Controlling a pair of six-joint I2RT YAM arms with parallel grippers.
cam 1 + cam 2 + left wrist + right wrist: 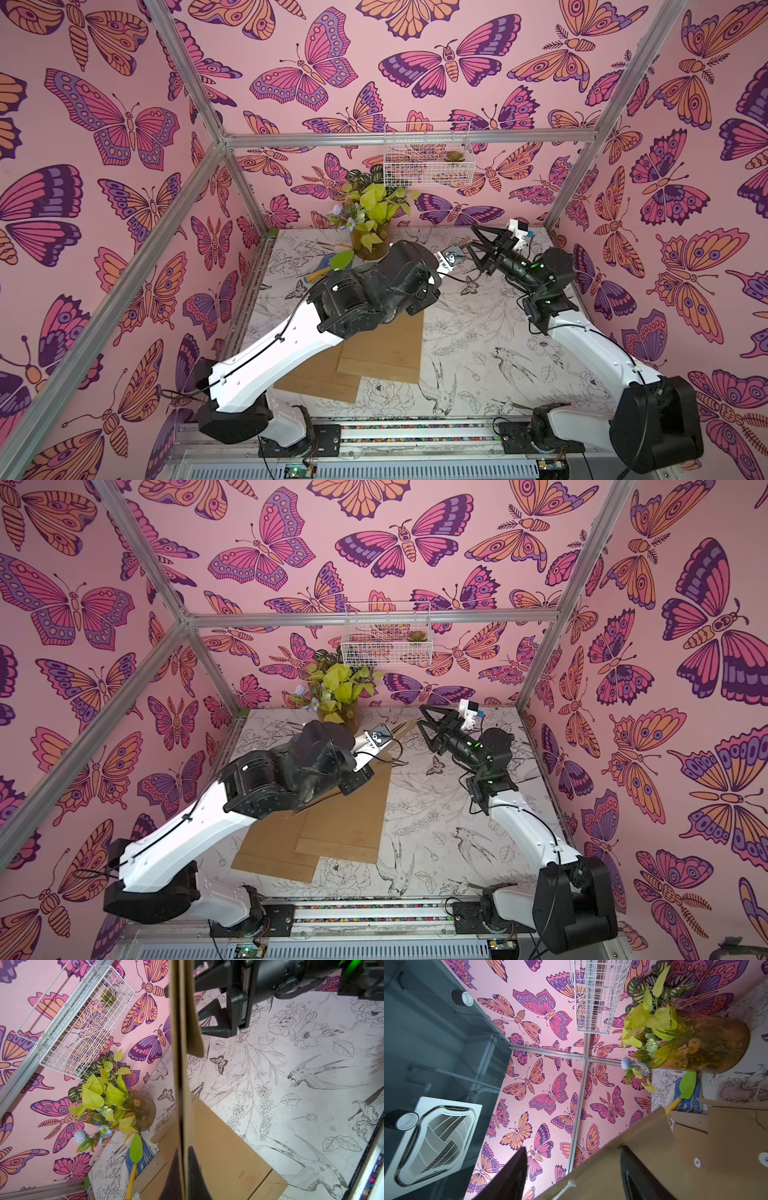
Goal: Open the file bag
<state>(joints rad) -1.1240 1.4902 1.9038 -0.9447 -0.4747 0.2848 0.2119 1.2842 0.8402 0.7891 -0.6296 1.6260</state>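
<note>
The file bag [382, 353] is plain kraft brown. The walls [232, 99] are pink with purple, magenta and orange butterflies; the table [478, 345] is white with black line-drawn birds and flowers. The trowel [136, 1147] has a green blade and yellow handle.

Pretty sure this is a robotics lab test booth dressed up to look homey. The butterfly-print wall panels [332, 62] hang on a bare aluminium frame [411, 137], and the tabletop [498, 353] is a printed bird-and-flower sheet. The left arm [266, 353] and right arm [590, 349] sit on a rail [415, 434] along the front edge. There's also a vase of leaves [370, 245] and a wire basket [428, 166]. The right wrist view shows a ceiling air-con unit [436, 1142] and 2 downlights [465, 998].
</note>
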